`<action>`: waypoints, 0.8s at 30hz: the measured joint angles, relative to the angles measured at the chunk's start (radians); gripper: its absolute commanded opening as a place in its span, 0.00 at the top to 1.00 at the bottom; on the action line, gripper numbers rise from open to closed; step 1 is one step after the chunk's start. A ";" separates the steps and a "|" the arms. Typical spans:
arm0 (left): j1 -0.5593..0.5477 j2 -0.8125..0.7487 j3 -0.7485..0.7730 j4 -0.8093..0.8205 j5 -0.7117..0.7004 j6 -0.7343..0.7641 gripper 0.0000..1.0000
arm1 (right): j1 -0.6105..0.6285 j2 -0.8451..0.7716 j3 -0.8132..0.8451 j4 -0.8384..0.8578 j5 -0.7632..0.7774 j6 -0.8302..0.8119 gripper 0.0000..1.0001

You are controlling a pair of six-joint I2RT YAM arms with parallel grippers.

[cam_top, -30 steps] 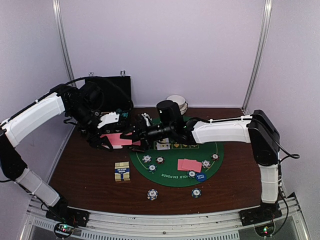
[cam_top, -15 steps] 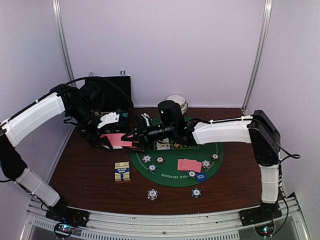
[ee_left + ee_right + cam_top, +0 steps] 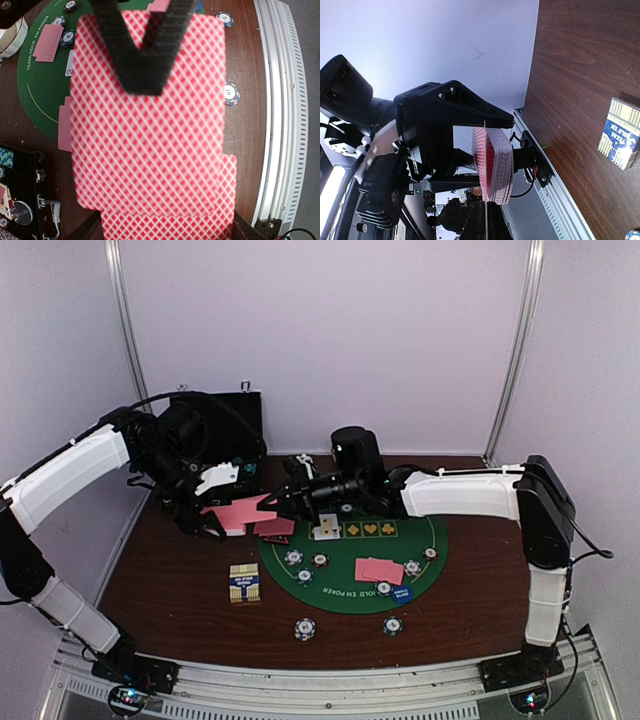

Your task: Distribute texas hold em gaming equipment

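Note:
My left gripper [image 3: 220,515] is shut on a deck of pink-backed playing cards [image 3: 238,512] above the table's left side. In the left wrist view the deck [image 3: 150,200] fills the frame, with its top card [image 3: 145,130] slid partly off. My right gripper [image 3: 142,75] is shut on that card's far edge. In the right wrist view the deck [image 3: 500,170] shows edge-on, with the pinched card [image 3: 485,150] a thin line beside it. Striped poker chips [image 3: 293,557], a pair of face-down cards [image 3: 379,570] and a blue round button [image 3: 395,592] lie on the green mat [image 3: 340,585].
A black hinged case [image 3: 220,425] stands open at the back left, with white bowls [image 3: 355,443] at the back. A blue and gold card box [image 3: 245,583] lies left of the mat. Two chips [image 3: 305,628] [image 3: 393,624] lie near the front edge, and face-up cards [image 3: 327,530] on the mat.
My right gripper has shut on the deck's top card and drawn back toward the right, sliding the card partly off. The left arm has held still with the deck.

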State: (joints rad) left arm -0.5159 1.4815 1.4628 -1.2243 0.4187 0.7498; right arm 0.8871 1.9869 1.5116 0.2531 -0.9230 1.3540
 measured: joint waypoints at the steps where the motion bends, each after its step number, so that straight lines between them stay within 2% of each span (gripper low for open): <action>1: 0.000 0.000 0.000 0.000 0.000 0.000 0.74 | -0.008 -0.005 0.000 -0.008 -0.001 -0.005 1.00; 11: 0.000 0.000 0.000 -0.004 0.000 0.000 0.74 | -0.090 -0.019 0.005 -0.180 -0.005 -0.119 1.00; 14: 0.000 0.000 0.000 -0.005 0.000 0.000 0.74 | -0.117 -0.019 0.053 -0.349 0.011 -0.230 1.00; 19: 0.000 0.000 0.000 -0.005 0.000 0.000 0.75 | -0.167 -0.016 0.236 -0.699 0.105 -0.502 1.00; 24: 0.000 0.000 0.000 -0.005 0.000 0.000 0.75 | -0.187 0.037 0.441 -1.002 0.298 -0.770 1.00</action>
State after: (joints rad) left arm -0.5159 1.4815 1.4628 -1.2297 0.4187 0.7502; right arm 0.6998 2.0239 1.9526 -0.7486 -0.6254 0.5842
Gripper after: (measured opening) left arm 0.678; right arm 0.003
